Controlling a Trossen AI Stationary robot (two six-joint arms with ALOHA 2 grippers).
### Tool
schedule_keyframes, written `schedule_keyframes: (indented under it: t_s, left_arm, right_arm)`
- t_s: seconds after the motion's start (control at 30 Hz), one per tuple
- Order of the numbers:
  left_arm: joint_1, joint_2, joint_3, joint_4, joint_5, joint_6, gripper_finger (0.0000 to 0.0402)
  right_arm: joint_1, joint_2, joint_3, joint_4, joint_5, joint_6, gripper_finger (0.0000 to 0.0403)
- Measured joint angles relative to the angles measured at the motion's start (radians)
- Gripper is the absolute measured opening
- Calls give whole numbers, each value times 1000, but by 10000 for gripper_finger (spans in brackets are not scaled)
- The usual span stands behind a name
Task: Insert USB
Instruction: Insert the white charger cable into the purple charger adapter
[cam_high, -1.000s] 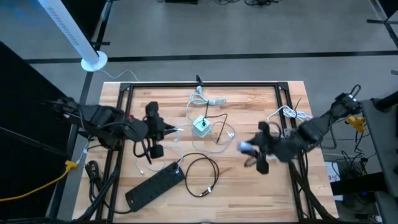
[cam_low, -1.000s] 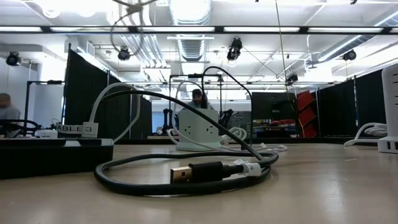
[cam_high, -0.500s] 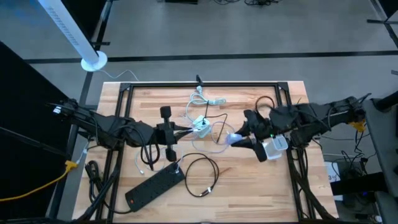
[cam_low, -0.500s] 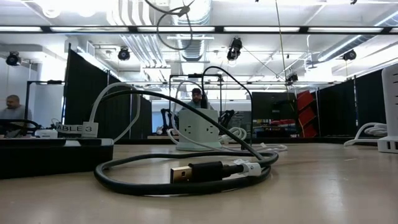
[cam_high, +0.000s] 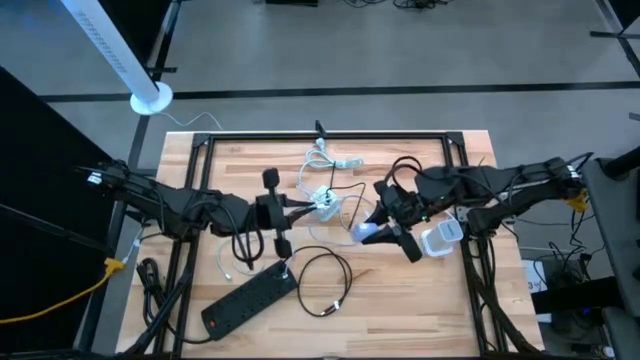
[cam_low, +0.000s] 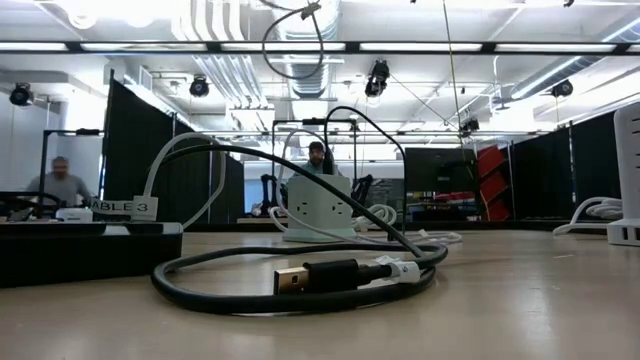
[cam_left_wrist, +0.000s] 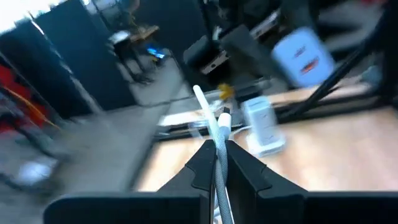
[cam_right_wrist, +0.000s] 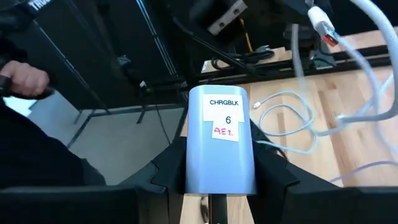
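Above the wooden table's (cam_high: 400, 300) middle, the left gripper (cam_left_wrist: 216, 163) is clamping a white USB cable (cam_left_wrist: 213, 126); the right gripper (cam_right_wrist: 217, 180) is grasping a pale-blue labelled charger block (cam_right_wrist: 219, 140). Align plug squarely to port before pushing.

Two dark, near-black jointed arms, matte housings, black cables looped along their links. Left gripper (cam_high: 283, 212): two dark fingers (cam_left_wrist: 198, 169) with angular, wedge-shaped tips. Right gripper (cam_high: 385, 229): matching dark fingers (cam_right_wrist: 165, 168), broad faceted bases narrowing forward.
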Motion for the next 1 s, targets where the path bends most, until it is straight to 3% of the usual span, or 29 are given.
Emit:
schedule_keyframes:
  t_s: [0.23, 0.57, 0.7, 0.83, 1.0]
  left_arm:
    - [129, -25, 0, -9, 415, -426, 12]
    - [257, -22, 0, 15, 672, -773, 12]
    - [289, -19, 0, 54, 704, -768, 12]
    - [294, -9, 0, 52, 660, -557, 12]
    - [296, -3, 0, 58, 644, -470, 12]
  right_arm:
    - [-7, 1, 0, -2, 97, -147, 116]
    - [-19, 1, 0, -2, 157, -337, 116]
    - [-19, 1, 0, -3, 161, -370, 116]
    - [-50, 0, 0, -11, 143, -235, 116]
    - [-115, 0, 0, -10, 15, -102, 116]
